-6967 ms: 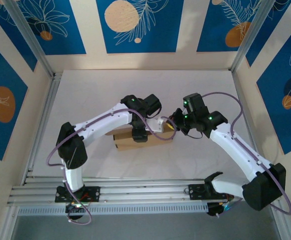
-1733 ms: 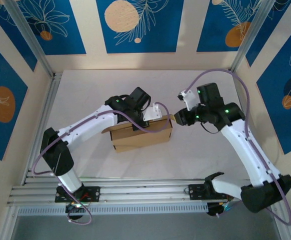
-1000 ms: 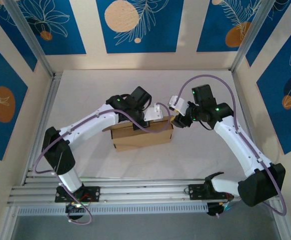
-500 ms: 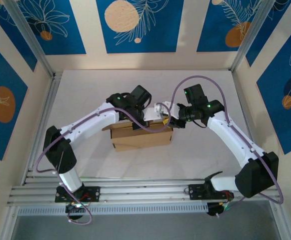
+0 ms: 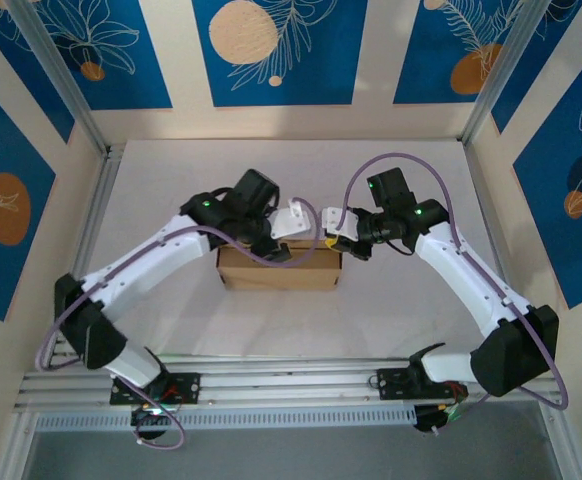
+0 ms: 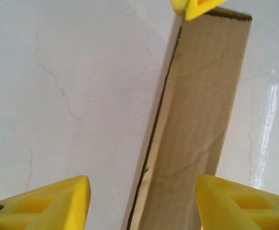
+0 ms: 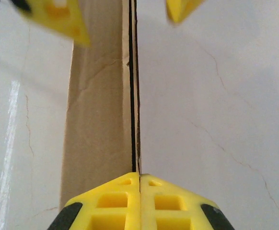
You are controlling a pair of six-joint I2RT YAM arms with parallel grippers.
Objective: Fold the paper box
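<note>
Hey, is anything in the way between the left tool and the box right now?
Nothing visible stands in the way. The left tool is open, and the box runs straight between its fingers. The right tool is shut at the box's far end, off that path.

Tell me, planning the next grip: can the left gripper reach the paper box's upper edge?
Probably yes: the left gripper is open above the paper box, nothing between; the right gripper pinches its far end.

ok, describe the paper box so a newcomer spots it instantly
Start at the white table inside the blue-panelled enclosure. Near its middle, where the left arm and right arm converge, sits the paper box: the only brown, unprinted cardboard thing on that white surface.
</note>
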